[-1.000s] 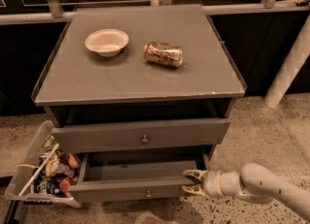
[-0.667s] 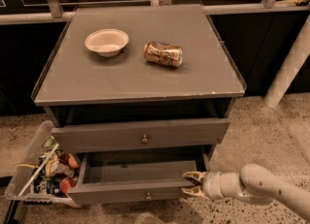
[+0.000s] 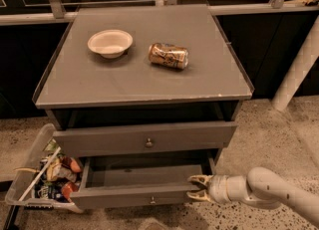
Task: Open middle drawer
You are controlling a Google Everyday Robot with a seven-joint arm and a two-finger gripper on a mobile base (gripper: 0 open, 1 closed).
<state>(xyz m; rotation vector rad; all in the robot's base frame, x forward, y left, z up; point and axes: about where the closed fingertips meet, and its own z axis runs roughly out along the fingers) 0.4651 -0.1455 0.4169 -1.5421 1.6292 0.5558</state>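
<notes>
The middle drawer point(image 3: 134, 195) is the second one down in the grey cabinet. It stands pulled out, its inside showing bare, with a small round knob point(image 3: 152, 200) on its thin front. My gripper point(image 3: 191, 188) reaches in from the lower right, level with the right end of that front. Its two yellowish fingers point(image 3: 195, 178) are spread apart, one at the top edge of the front's end and one at the bottom edge. The top drawer point(image 3: 148, 143) above is nearly closed. The bottom drawer is out of view.
A white bowl point(image 3: 110, 43) and a crushed can point(image 3: 168, 55) lie on the cabinet top point(image 3: 199, 82). A clear bin of snack packets point(image 3: 47, 181) stands on the floor against the cabinet's left side. A white pole point(image 3: 299, 64) leans at the right. Speckled floor surrounds the cabinet.
</notes>
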